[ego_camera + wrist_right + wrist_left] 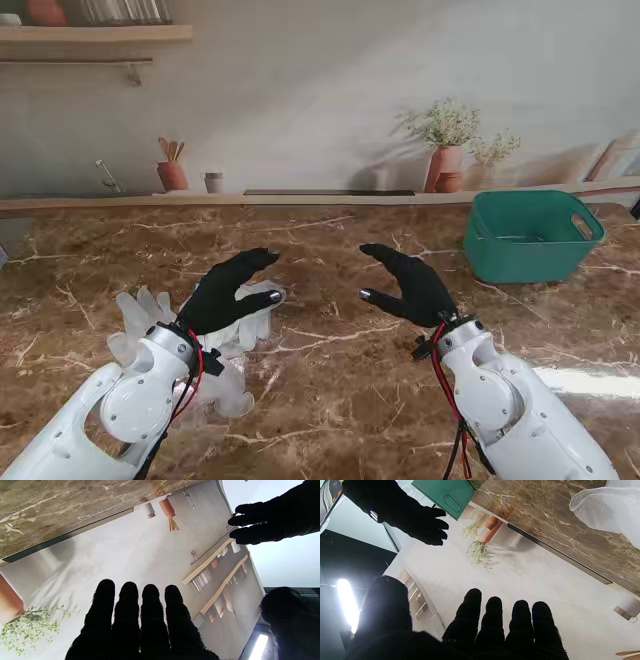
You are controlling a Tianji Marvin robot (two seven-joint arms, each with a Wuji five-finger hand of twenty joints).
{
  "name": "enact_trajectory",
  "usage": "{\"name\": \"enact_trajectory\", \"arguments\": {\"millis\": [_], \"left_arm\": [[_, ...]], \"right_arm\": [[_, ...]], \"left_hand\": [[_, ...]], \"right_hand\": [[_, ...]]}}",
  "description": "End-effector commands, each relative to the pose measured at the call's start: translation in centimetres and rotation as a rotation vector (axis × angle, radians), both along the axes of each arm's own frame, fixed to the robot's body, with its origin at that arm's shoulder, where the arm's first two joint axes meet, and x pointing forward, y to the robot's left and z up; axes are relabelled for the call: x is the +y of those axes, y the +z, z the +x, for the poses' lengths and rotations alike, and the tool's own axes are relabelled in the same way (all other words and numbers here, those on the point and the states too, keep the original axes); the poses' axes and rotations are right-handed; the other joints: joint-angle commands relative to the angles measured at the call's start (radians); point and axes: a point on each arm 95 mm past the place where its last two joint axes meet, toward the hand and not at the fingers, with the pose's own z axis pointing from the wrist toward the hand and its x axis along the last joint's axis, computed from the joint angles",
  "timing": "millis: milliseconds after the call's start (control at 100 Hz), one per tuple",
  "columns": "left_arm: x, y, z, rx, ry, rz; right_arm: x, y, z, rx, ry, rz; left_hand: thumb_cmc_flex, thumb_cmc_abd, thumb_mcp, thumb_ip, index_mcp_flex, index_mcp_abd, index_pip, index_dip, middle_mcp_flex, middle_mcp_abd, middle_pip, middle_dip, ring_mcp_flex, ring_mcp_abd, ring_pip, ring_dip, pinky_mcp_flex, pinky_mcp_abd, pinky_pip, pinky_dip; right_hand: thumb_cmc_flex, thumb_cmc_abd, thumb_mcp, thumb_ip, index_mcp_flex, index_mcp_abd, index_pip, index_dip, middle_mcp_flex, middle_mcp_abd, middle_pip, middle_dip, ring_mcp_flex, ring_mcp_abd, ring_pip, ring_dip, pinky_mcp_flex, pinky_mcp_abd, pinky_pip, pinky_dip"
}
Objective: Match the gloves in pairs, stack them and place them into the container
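The gloves (215, 345) are translucent, whitish and crumpled, lying in a loose heap on the marble table (340, 370), well apart from the green container (530, 238). The left hand (228, 290) hovers over the heap, fingers spread, holding nothing. The right hand (410, 285) is likewise spread and empty, between gloves and container.

brown marble, teal, black and clear white

the tabletop (330, 300) is brown marble with pale veins; the container (530, 240) is teal; each robot hand (225, 290) is black; the gloves (150, 320) are translucent white.
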Motion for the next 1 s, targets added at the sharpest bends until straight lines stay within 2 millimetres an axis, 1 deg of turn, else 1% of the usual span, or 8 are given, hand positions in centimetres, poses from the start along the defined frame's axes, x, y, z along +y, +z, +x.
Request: {"name": "enact_trajectory", "arguments": {"millis": [0, 230, 350, 450, 600, 700, 850, 990], "left_arm": [[-0.1, -0.1, -0.2, 0.005, 0.0, 0.001], [0.1, -0.3, -0.3, 0.007, 0.004, 0.01], [0.3, -0.2, -0.3, 0.007, 0.005, 0.017], [0.5, -0.1, -0.4, 0.012, 0.005, 0.023], [0.7, -0.2, -0.3, -0.001, -0.002, 0.042], [0.9, -0.4, -0.1, -0.006, -0.002, 0.048], [0.8, -0.7, 0.2, 0.008, -0.013, 0.052], [0.8, -0.8, 0.3, 0.006, -0.014, 0.055]], "right_arm": [[0.1, -0.3, -0.3, 0.015, -0.001, -0.005], [-0.1, 0.0, -0.3, 0.012, -0.006, -0.022], [-0.5, 0.7, 0.1, 0.003, -0.031, -0.052], [-1.0, 1.7, 0.7, -0.007, -0.066, -0.111], [-2.1, 3.8, 1.8, -0.047, -0.161, -0.231], [-3.2, 5.5, 2.9, -0.087, -0.243, -0.296], [-4.8, 7.9, 5.0, -0.108, -0.369, -0.385], [-6.5, 9.5, 7.0, -0.097, -0.481, -0.529]], "left_hand": [[-0.024, 0.025, -0.026, 0.035, -0.023, 0.003, -0.005, -0.006, -0.034, -0.016, -0.015, -0.015, -0.038, -0.048, -0.014, -0.011, -0.011, -0.046, -0.021, -0.015], [-0.02, 0.022, -0.027, 0.034, -0.021, 0.001, -0.004, -0.005, -0.033, -0.017, -0.015, -0.015, -0.037, -0.047, -0.014, -0.011, -0.01, -0.047, -0.025, -0.018], [-0.019, 0.021, -0.027, 0.034, -0.02, 0.001, -0.004, -0.004, -0.032, -0.015, -0.016, -0.016, -0.038, -0.047, -0.015, -0.011, -0.01, -0.047, -0.026, -0.019], [-0.017, 0.021, -0.027, 0.034, -0.02, 0.0, -0.004, -0.003, -0.033, -0.017, -0.017, -0.016, -0.038, -0.048, -0.016, -0.011, -0.011, -0.047, -0.028, -0.021], [-0.018, 0.021, -0.028, 0.034, -0.019, 0.001, -0.003, -0.003, -0.031, -0.015, -0.017, -0.016, -0.037, -0.047, -0.016, -0.011, -0.01, -0.047, -0.031, -0.022], [-0.017, 0.021, -0.028, 0.033, -0.019, 0.0, -0.003, -0.002, -0.031, -0.016, -0.017, -0.016, -0.037, -0.048, -0.016, -0.011, -0.009, -0.047, -0.032, -0.023], [-0.014, 0.021, -0.027, 0.034, -0.019, 0.0, -0.004, -0.002, -0.032, -0.017, -0.017, -0.016, -0.038, -0.048, -0.016, -0.01, -0.01, -0.047, -0.034, -0.024], [-0.011, 0.021, -0.027, 0.033, -0.017, 0.002, -0.003, -0.001, -0.031, -0.016, -0.016, -0.016, -0.037, -0.049, -0.016, -0.01, -0.01, -0.046, -0.036, -0.025]], "right_hand": [[0.013, -0.008, -0.023, 0.041, 0.012, -0.015, 0.01, 0.008, 0.006, -0.007, 0.007, -0.004, 0.018, -0.001, 0.005, -0.017, 0.008, 0.002, 0.017, 0.003], [0.019, -0.015, -0.022, 0.041, 0.024, -0.014, 0.014, 0.004, 0.021, -0.006, 0.002, -0.008, 0.028, -0.002, 0.005, -0.019, 0.014, 0.004, 0.023, 0.009], [0.032, -0.028, -0.021, 0.04, 0.026, -0.012, 0.016, 0.003, 0.028, -0.008, 0.005, -0.005, 0.032, -0.003, 0.007, -0.018, 0.014, 0.006, 0.026, 0.012], [0.055, -0.049, -0.022, 0.036, 0.026, -0.016, 0.021, 0.002, 0.034, -0.021, 0.026, 0.01, 0.039, -0.01, 0.015, -0.009, 0.017, 0.011, 0.045, 0.028], [0.121, -0.114, -0.021, 0.029, 0.045, -0.018, 0.053, 0.016, 0.066, -0.024, 0.048, 0.04, 0.073, -0.01, 0.033, 0.014, 0.036, 0.019, 0.079, 0.064], [0.16, -0.169, -0.015, 0.027, 0.062, -0.019, 0.072, 0.027, 0.092, -0.028, 0.059, 0.054, 0.095, -0.015, 0.041, 0.023, 0.047, 0.011, 0.086, 0.073], [0.223, -0.251, -0.009, 0.02, 0.079, -0.02, 0.119, 0.065, 0.126, -0.028, 0.076, 0.086, 0.126, -0.011, 0.053, 0.04, 0.069, 0.004, 0.092, 0.082], [0.279, -0.298, -0.013, 0.007, 0.094, -0.008, 0.148, 0.095, 0.153, -0.017, 0.091, 0.107, 0.152, 0.001, 0.064, 0.049, 0.088, 0.011, 0.112, 0.086]]}}
